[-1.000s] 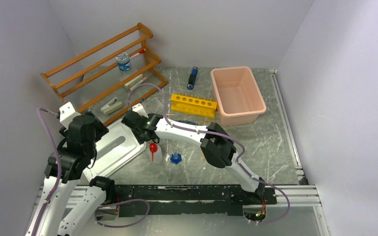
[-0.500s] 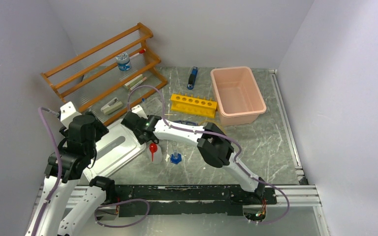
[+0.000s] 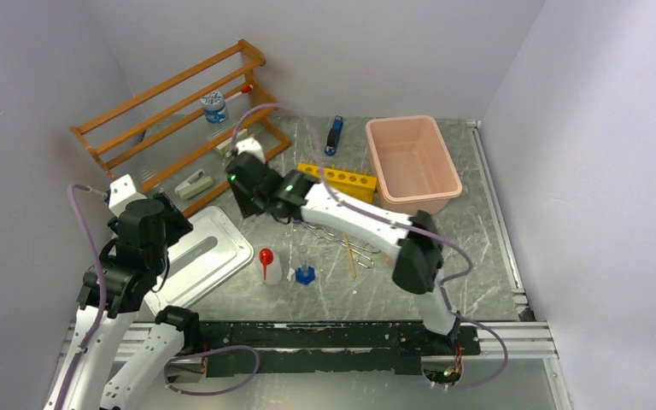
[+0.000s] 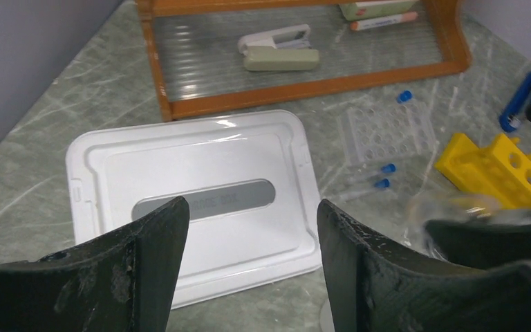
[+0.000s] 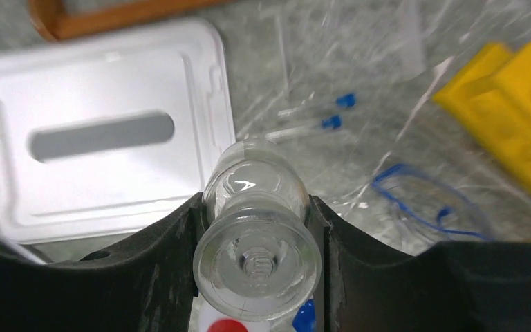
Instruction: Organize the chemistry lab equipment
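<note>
Swung up toward the table's (image 3: 478, 222) far-left corner, outstretched, right gripper (image 5: 254, 232) grasping a clear rounded glass piece (image 5: 256, 183); left gripper (image 4: 249, 242) spread wide, empty, above white plastic lid (image 4: 180, 162).

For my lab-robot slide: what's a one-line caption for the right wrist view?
Right gripper clamps a clear glass vessel; white lid, blue-capped tubes and yellow rack lie below.

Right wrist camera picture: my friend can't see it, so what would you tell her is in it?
The right gripper squeezes a clear glass piece, very close to the camera. Beyond it lie a white lid, two blue-capped tubes, blue-rimmed goggles and a yellow rack.
</note>
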